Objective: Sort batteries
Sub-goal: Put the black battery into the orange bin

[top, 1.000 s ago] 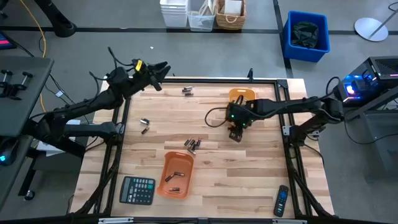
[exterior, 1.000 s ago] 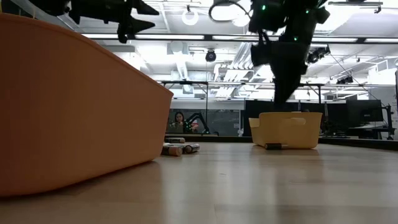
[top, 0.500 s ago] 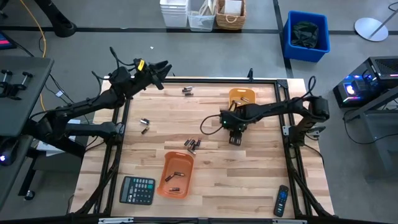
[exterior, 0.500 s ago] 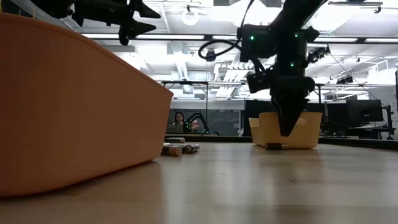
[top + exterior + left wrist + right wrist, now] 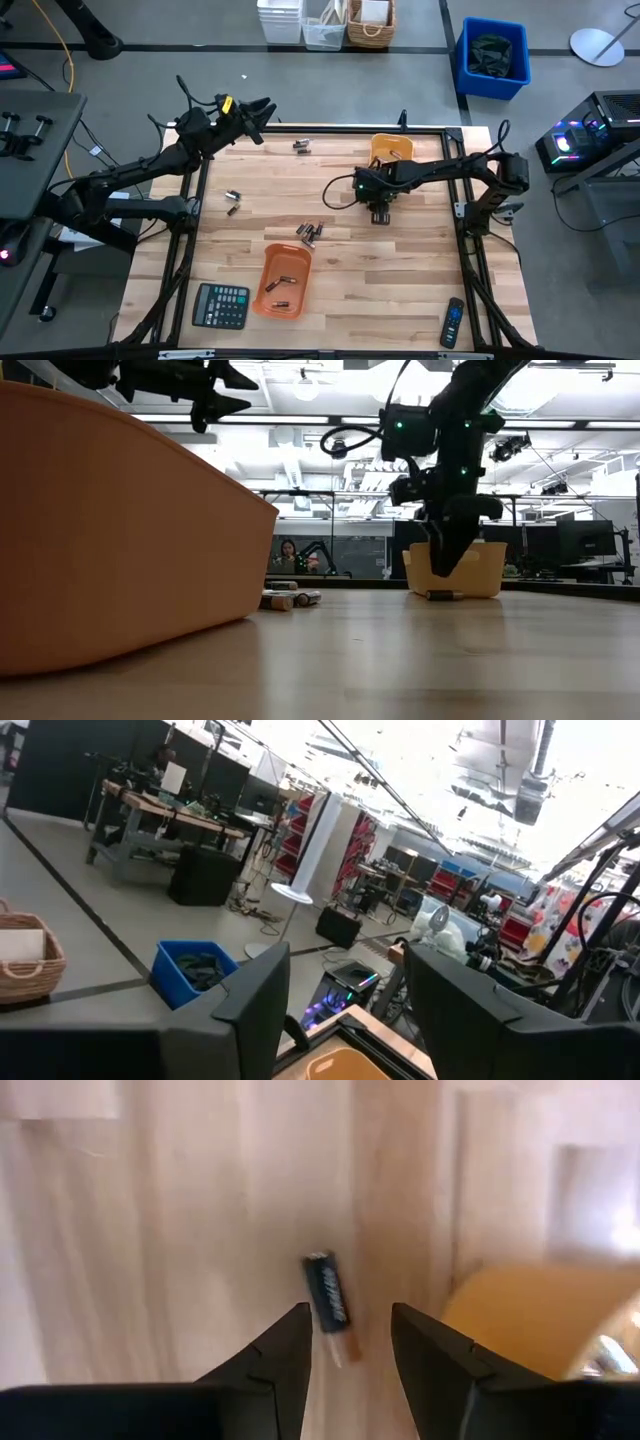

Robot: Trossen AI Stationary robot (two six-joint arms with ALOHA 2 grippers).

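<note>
Battery (image 5: pixel 328 1302) flat on table, long axis running between right hand (image 5: pixel 347 1342) fingers, hand part open, nothing gripped

I see bright ceiling lamps (image 5: pixel 305 388) that glare in my low view; the near orange tray (image 5: pixel 110 530) is blurred.

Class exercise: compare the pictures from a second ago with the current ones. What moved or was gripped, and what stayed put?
The right claw shifted slightly toward the far side, nearer the far orange tray, which also shifted a little toward the table's far edge. A battery lies on the wood just beyond its fingers, not gripped. The left claw, raised over the far left corner, the near orange tray and the scattered batteries stayed put.
</note>
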